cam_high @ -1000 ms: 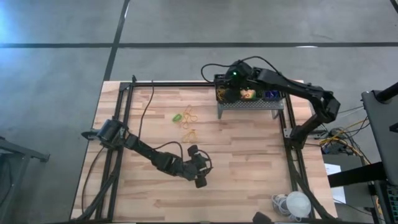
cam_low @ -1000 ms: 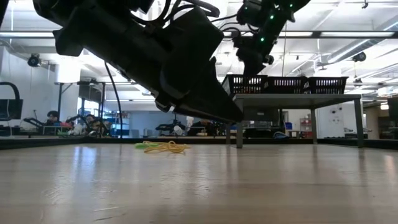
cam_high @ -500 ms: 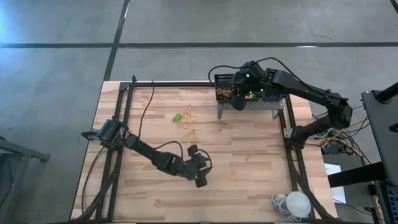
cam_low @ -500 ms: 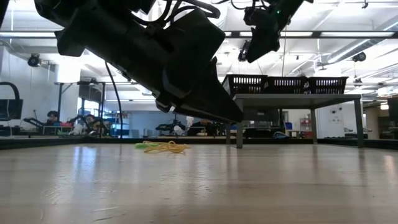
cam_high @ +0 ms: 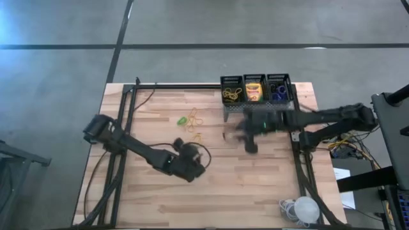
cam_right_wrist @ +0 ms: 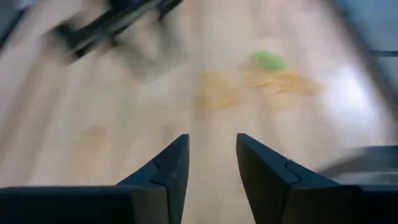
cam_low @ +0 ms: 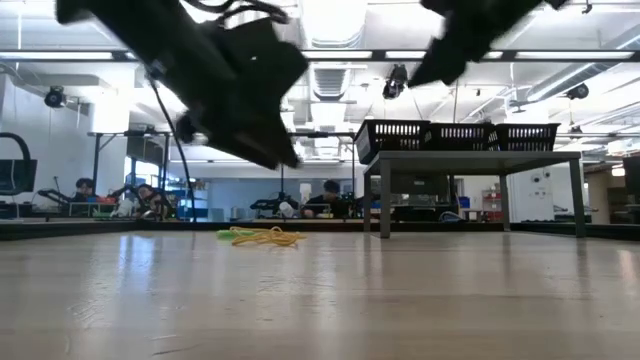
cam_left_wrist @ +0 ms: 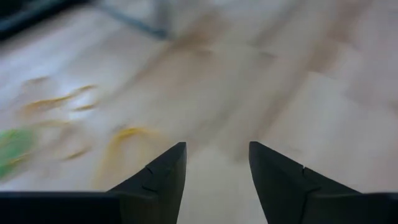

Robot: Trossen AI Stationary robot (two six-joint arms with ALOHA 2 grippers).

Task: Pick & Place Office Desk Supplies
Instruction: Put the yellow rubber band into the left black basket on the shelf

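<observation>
The right gripper hangs over mid-table, fingers apart and empty. At its 11 o'clock, three mesh bins stand on the grey stand. At its 9 o'clock, yellow rubber bands and a green ring lie loose on the table. The left gripper, parted and empty, hovers at their 6 o'clock.

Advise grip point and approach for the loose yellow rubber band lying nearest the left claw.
Likely one strand of the thin yellow rubber band, taken straight from above: it lies flat on the wooden table, so a side approach finds nothing to pinch. The left claw is open.
</observation>
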